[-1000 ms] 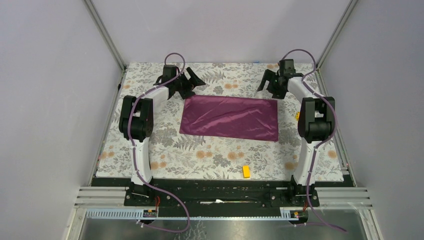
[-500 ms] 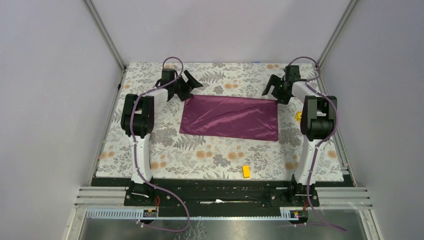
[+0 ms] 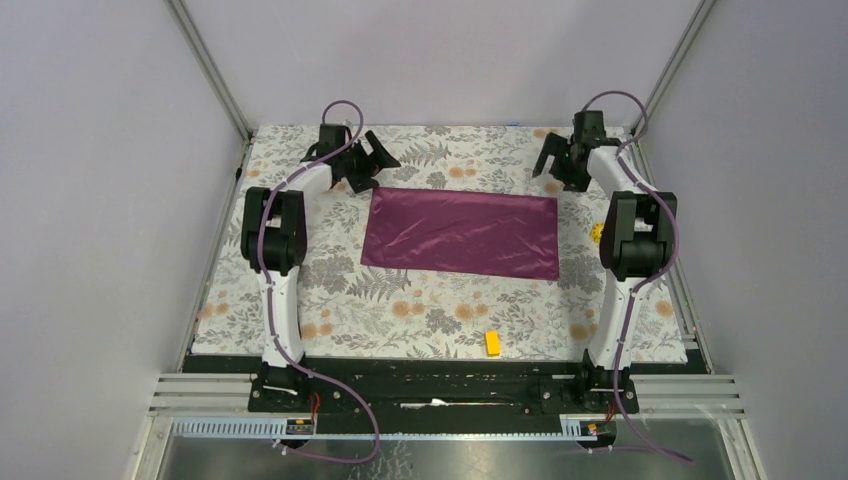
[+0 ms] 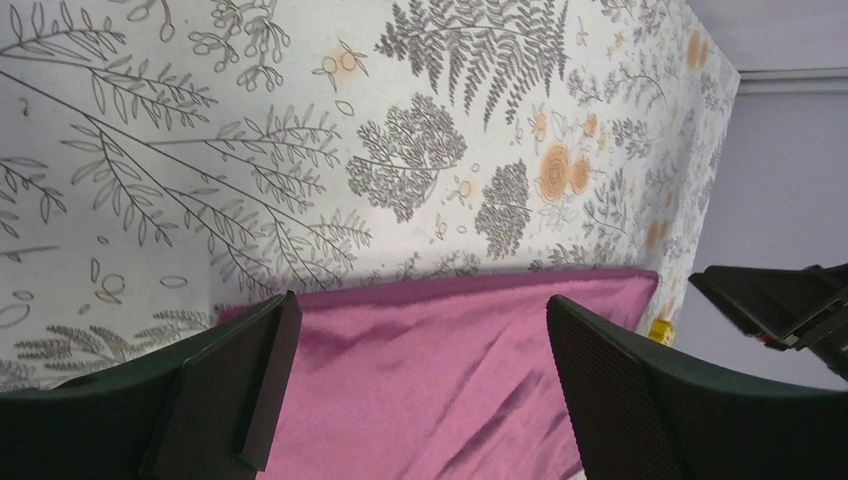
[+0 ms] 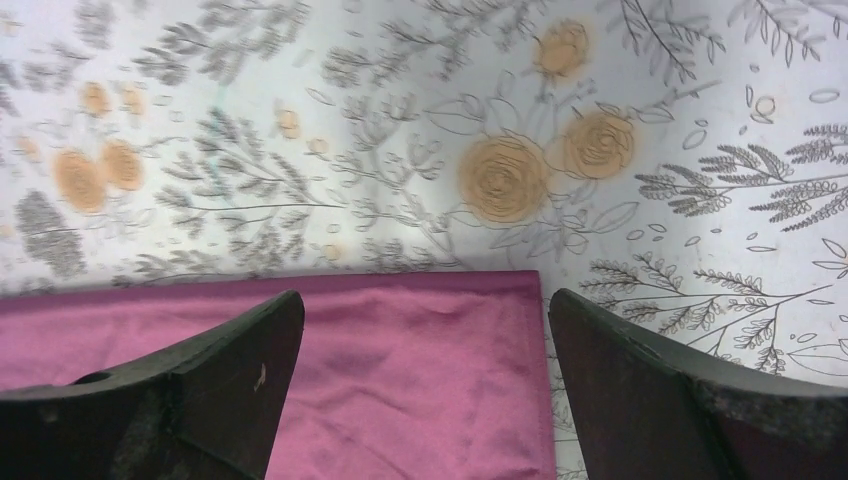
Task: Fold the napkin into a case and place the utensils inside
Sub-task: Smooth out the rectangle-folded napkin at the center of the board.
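Note:
The plum-purple napkin (image 3: 460, 234) lies flat as a wide rectangle in the middle of the floral table. My left gripper (image 3: 372, 160) is open and empty, just beyond the napkin's far left corner. My right gripper (image 3: 556, 160) is open and empty, just beyond its far right corner. In the left wrist view the napkin (image 4: 440, 390) fills the gap between my open fingers (image 4: 640, 390). In the right wrist view its far right corner (image 5: 440, 370) lies between my open fingers (image 5: 220, 380). The utensils are out of view.
A small yellow block (image 3: 492, 343) lies near the table's front edge. Another yellow block (image 3: 596, 233) sits by the right arm, and also shows in the left wrist view (image 4: 660, 328). Grey walls and metal posts enclose the table.
Both grippers have moved slightly apart near the napkin's far corners. The napkin has shifted slightly back and to the right.

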Controlling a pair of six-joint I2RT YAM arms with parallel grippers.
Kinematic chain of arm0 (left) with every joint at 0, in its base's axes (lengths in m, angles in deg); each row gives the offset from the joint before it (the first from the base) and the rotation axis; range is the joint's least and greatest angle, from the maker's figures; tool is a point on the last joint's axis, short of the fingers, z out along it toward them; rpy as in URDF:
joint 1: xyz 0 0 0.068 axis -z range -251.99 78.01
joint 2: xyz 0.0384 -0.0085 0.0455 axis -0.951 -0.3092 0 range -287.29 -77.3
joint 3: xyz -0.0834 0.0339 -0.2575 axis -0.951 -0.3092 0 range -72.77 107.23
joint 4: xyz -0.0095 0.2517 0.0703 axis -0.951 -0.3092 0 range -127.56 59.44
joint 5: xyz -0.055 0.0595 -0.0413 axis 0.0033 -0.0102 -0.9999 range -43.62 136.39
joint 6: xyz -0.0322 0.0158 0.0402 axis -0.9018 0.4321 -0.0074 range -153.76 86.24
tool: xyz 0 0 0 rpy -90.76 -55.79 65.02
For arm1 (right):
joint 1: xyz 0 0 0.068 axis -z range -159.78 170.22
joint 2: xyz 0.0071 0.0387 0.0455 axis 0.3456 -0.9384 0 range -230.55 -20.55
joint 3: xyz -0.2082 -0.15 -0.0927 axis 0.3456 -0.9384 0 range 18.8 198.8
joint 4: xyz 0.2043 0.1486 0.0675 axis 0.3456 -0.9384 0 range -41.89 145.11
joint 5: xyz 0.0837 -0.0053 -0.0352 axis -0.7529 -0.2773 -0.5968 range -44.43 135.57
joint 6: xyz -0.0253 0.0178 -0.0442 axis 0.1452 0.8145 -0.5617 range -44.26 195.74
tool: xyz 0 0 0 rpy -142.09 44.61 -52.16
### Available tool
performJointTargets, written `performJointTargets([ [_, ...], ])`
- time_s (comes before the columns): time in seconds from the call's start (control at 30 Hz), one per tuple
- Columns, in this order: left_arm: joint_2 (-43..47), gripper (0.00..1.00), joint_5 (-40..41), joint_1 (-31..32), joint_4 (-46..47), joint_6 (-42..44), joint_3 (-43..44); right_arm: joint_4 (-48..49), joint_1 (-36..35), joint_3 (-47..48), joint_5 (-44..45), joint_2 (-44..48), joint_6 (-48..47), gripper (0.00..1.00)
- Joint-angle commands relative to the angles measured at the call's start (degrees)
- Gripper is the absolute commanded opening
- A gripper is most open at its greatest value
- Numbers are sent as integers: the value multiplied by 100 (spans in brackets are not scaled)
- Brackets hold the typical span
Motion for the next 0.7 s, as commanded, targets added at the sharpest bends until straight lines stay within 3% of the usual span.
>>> performJointTargets([
  [0.0,718,99,-364,-28,-87,33,156,-305,-322,310,-218,532,-46,100],
  [0.13,837,99,-679,-13,635,-522,-418,416,-539,-337,-1565,774,654,100],
  [0.27,807,99,-860,8,1189,-777,-859,1420,-618,-1218,-2382,1022,1257,100],
  [0.67,224,99,-50,-16,226,294,-607,1119,-335,-1926,-2223,1065,702,100],
])
